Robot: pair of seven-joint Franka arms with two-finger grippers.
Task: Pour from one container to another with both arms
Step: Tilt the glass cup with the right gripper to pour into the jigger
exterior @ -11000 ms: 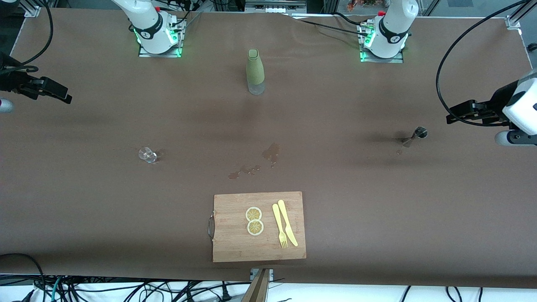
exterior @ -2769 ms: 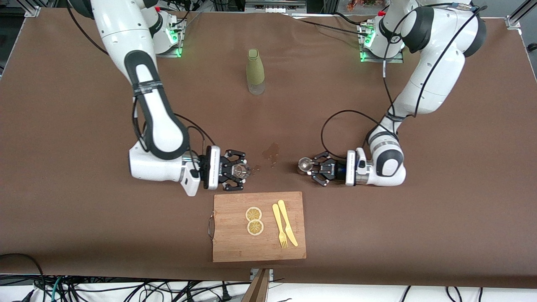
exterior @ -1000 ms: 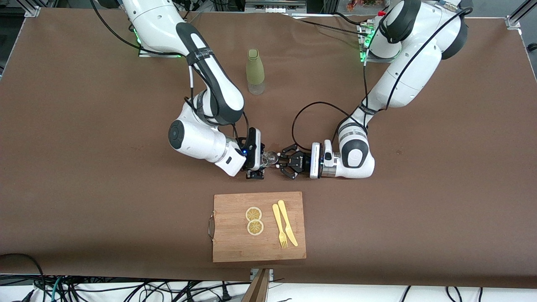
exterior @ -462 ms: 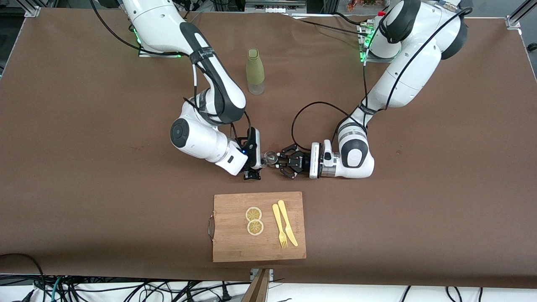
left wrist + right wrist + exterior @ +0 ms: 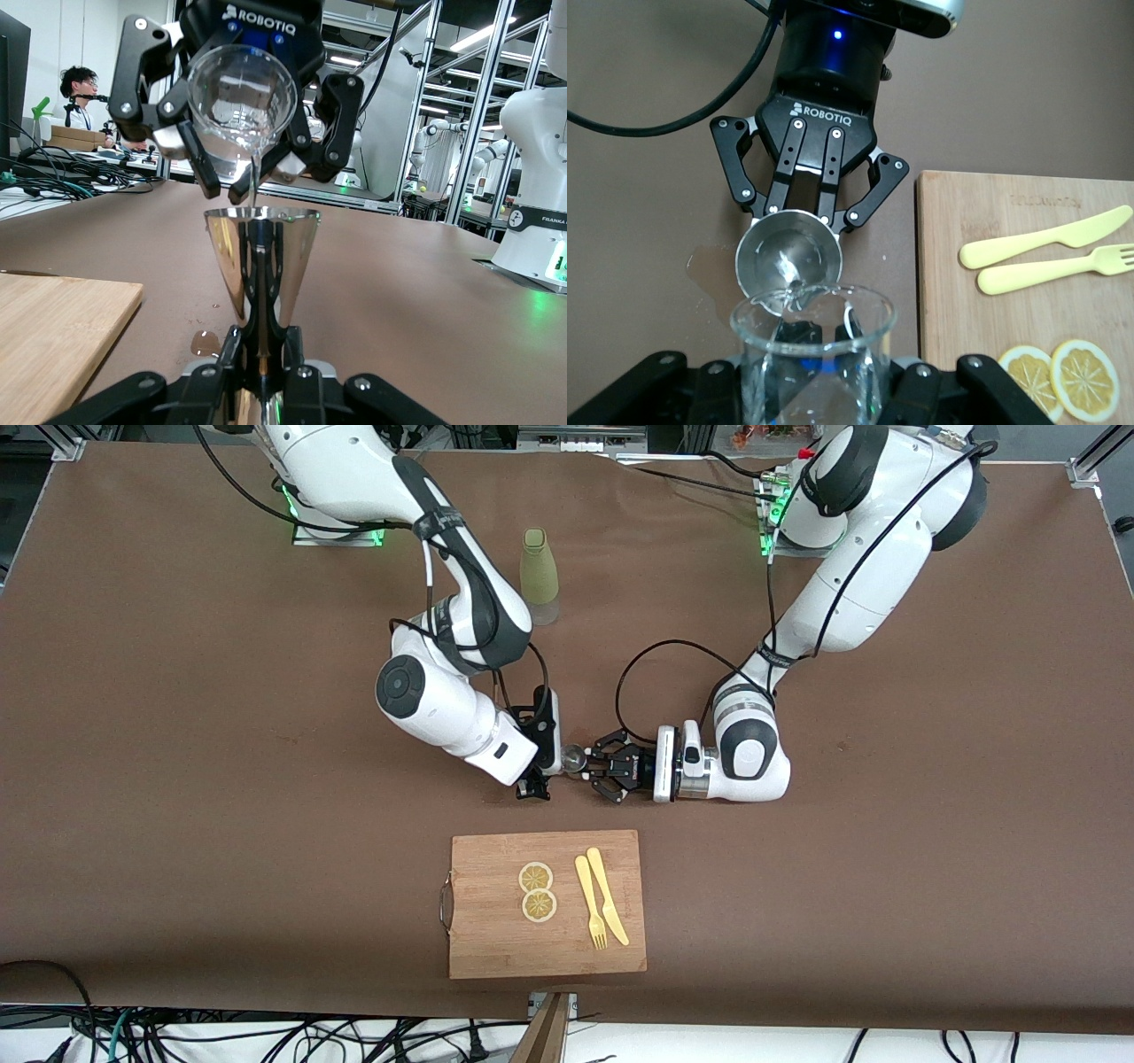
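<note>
A clear glass (image 5: 241, 97) is tilted mouth-down above a steel jigger (image 5: 261, 257), and a thin stream of water runs from its lip into the jigger's cup. My right gripper (image 5: 551, 760) is shut on the glass (image 5: 811, 354), over the middle of the table. Facing it, my left gripper (image 5: 595, 766) is shut on the jigger's (image 5: 576, 759) narrow waist and holds it upright. In the right wrist view the jigger's (image 5: 788, 261) open mouth shows just under the glass rim, with water inside it.
A wet puddle (image 5: 205, 341) lies on the brown table under the grippers. A wooden cutting board (image 5: 547, 948) with two lemon slices (image 5: 537, 891), a yellow fork (image 5: 590, 903) and knife (image 5: 608, 895) lies nearer the camera. A green bottle (image 5: 539, 577) stands between the bases.
My right arm's wrist has rolled and its elbow has swung toward the left arm's end, tipping the glass further over the jigger. The left arm has moved inward and down.
</note>
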